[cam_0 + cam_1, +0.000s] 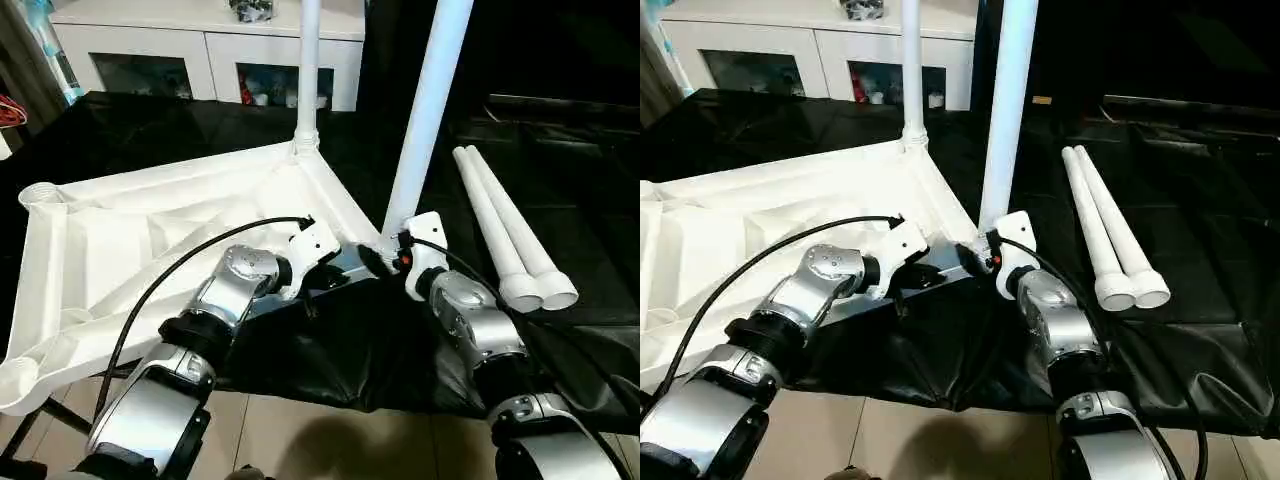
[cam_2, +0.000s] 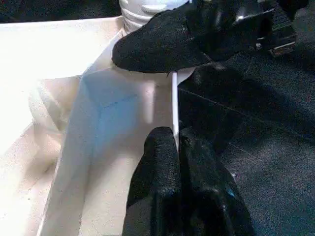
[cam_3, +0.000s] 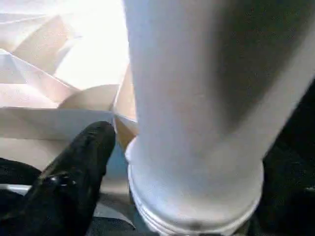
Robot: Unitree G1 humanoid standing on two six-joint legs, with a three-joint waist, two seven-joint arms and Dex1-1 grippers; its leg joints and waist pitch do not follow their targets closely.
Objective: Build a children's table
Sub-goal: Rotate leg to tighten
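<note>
Left wrist view: left gripper clenched on tabletop's thin side wall, pinched between both fingers. Right gripper released, fingers spread either side of upright leg at near corner socket. 2 spare legs lie beyond it on black cloth.

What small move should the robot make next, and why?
Probably turn the near leg further into its corner socket: the right tool stands open around its base, the left tool pinches the tabletop's rim, and two legs lie unfitted.
</note>
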